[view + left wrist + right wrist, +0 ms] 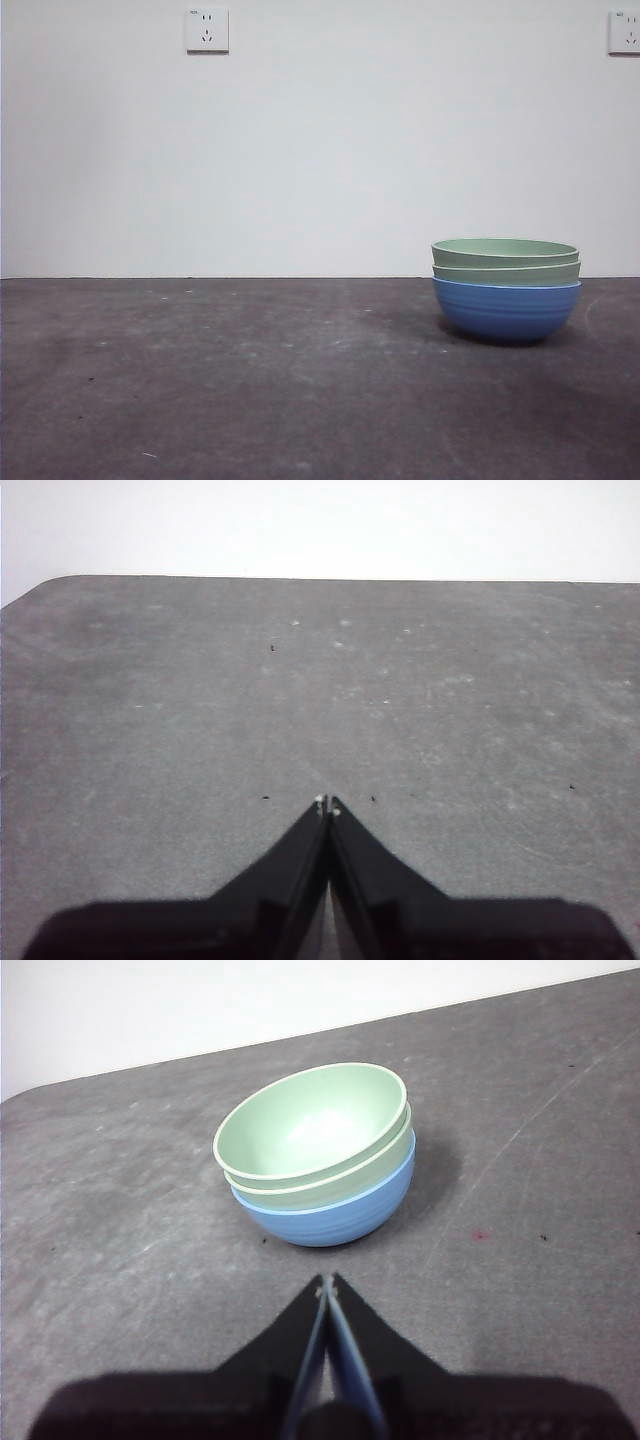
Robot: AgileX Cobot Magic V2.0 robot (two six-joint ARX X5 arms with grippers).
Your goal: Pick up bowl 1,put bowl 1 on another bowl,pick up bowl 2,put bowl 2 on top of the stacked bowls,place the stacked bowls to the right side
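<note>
- front view: dark grey table (250, 390) w/ pale scuffs, seen at table height. plain white wall (320, 150) behind. two wall sockets up high, one upper left (207, 30), one cut off at the upper right edge (625, 32).
- front view: the stacked bowls (506, 288) stand upright on the right part of the table. blue ribbed bowl (506, 310) at the bottom, two sage-green bowls nested in it, lower green bowl (506, 273) showing only as a band, top green bowl (505, 251) w/ pale rim. soft shadow under the stack. no arm in this view.
- left wrist view: left gripper (328, 806) over bare grey table, black jaws pressed together at the tips, nothing between them. only small specks & pale marks on the surface; white wall beyond the far edge.
- right wrist view: right gripper (327, 1283) w/ jaws closed tip to tip, holding nothing. the stack sits just ahead of the tips, apart from them, not touched. inside of the top green bowl is visible & looks empty. tiny reddish speck (480, 1234) on the table beside the stack.
</note>
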